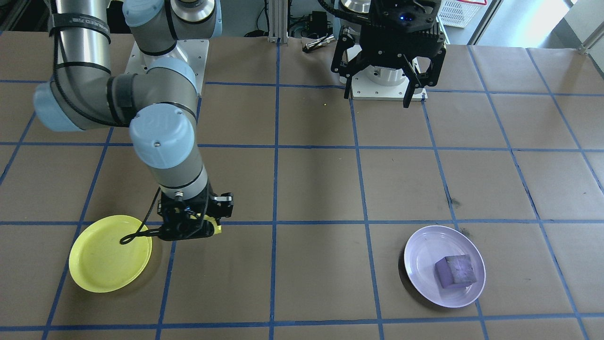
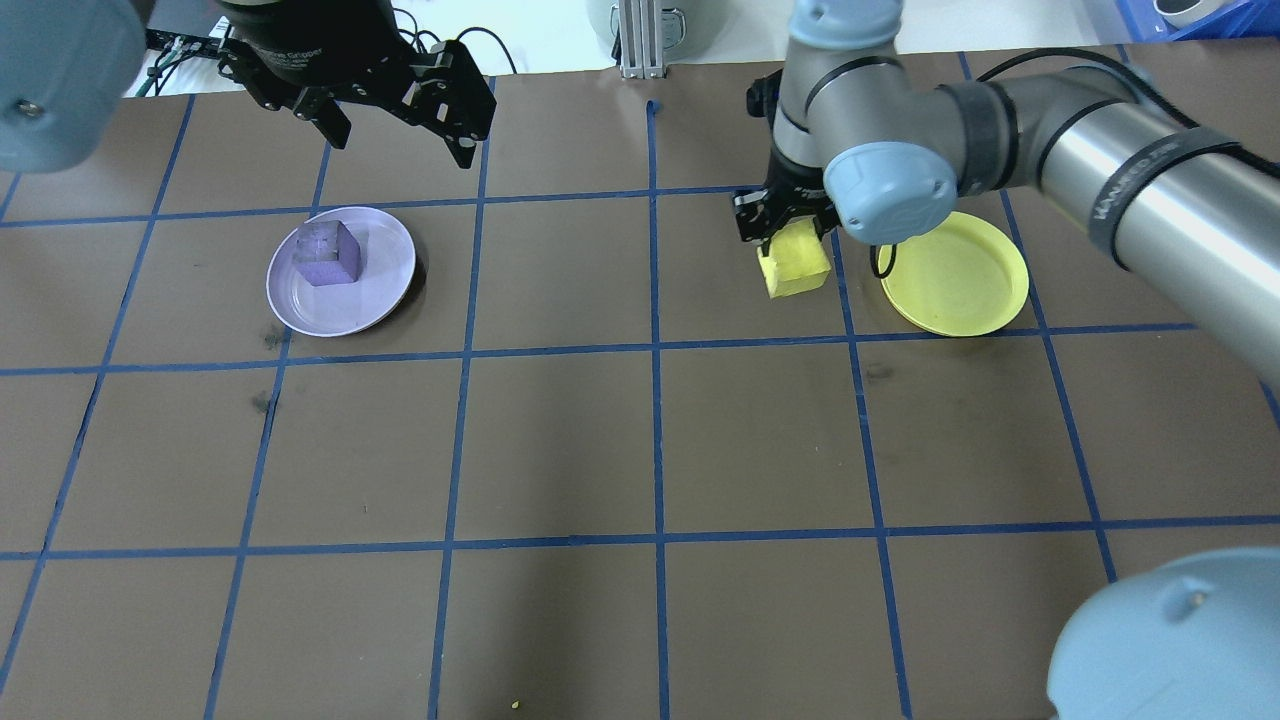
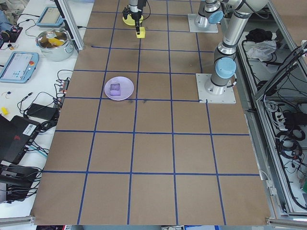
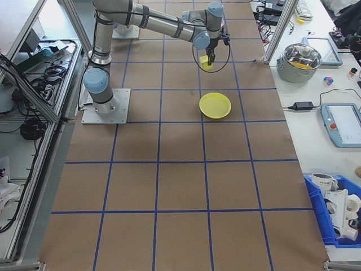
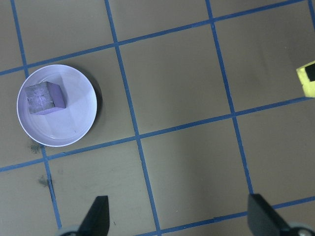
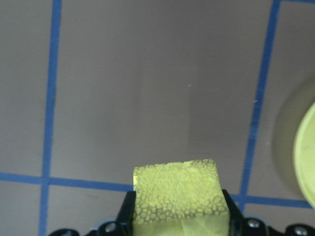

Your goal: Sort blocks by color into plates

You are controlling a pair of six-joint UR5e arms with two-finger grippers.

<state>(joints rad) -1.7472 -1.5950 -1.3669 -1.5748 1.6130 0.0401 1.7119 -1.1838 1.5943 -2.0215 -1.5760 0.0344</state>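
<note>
The yellow block (image 2: 795, 262) hangs above the table just left of the yellow plate (image 2: 955, 274), with my right gripper (image 2: 785, 228) shut on it. The right wrist view shows that rough yellow block (image 6: 180, 191) between the two fingers, and the yellow plate's rim (image 6: 304, 152) at the right edge. The purple block (image 2: 330, 252) lies in the lavender plate (image 2: 385, 285). My left gripper (image 2: 395, 125) is open and empty, raised behind that plate. In the left wrist view the lavender plate (image 5: 74, 129) holds the purple block (image 5: 45, 97).
Brown paper with a blue tape grid covers the table (image 2: 640, 440). The left arm's base plate (image 1: 387, 87) and the right arm's base plate (image 1: 165, 59) stand at the robot's edge. A bench with tablets and a pot (image 3: 53, 42) flanks the table side opposite the arm bases.
</note>
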